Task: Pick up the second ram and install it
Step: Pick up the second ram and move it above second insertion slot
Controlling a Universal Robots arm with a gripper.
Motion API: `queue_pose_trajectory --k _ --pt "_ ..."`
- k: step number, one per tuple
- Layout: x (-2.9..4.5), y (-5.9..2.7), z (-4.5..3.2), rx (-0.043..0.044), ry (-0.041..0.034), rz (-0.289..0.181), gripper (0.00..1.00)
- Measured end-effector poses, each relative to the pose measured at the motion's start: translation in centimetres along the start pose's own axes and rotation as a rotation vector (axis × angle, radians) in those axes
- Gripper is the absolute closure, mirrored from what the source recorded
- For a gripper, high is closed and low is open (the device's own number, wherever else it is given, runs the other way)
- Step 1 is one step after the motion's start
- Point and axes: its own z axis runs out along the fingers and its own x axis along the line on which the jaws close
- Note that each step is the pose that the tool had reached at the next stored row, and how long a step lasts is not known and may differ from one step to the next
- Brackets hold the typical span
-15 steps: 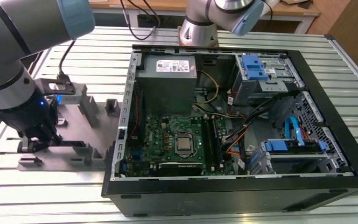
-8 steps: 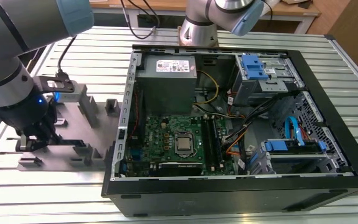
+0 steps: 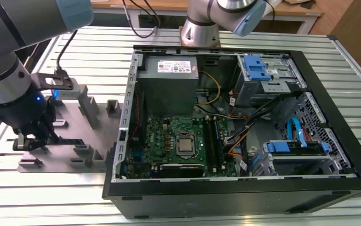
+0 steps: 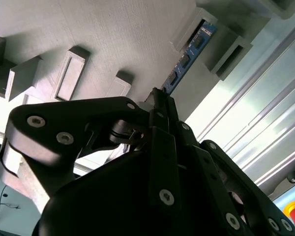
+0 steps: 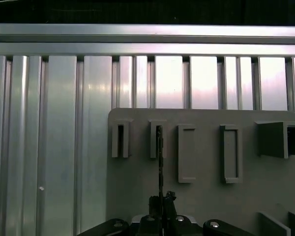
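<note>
I am reading the gripper [image 4: 159, 98] as pinching the second ram [image 4: 189, 54]. In the second wrist view the black fingers [image 4: 162, 142] are lying pressed close together, with the near end of the thin stick caught between their tips.

The stick is standing on its long edge. Its long axis is running straight out from the fingertips, away from the wrist. In the first wrist view I am seeing it edge-on, as a thin dark line [image 5: 160, 157] leading from the gripper [image 5: 162, 199] out over a slotted block [image 5: 153, 140], with its far end clear of the slot. In the second wrist view its blue-green face and dark chips are showing along that run.

The block is rising from the grey fixture plate [image 5: 137, 187] directly under the gripper. More raised blocks and open rectangular frames are standing to either side of the stick's line.

Beyond the plate the ribbed aluminium table [image 5: 49, 147] is spreading out.

In the exterior view the gripper [image 3: 33, 139] is reaching down onto the plate [image 3: 95, 125]. The open computer case [image 3: 230, 193] is lying beside the plate, to the exterior view's right of the gripper, with its motherboard [image 3: 164, 136] facing up.
</note>
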Motion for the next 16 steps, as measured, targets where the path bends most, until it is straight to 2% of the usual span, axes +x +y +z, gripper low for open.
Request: queue_pose_trajectory --k 16 --pt "-0.07 0.09 -2.02 -0.0001 -0.0029 0.0 0.89"
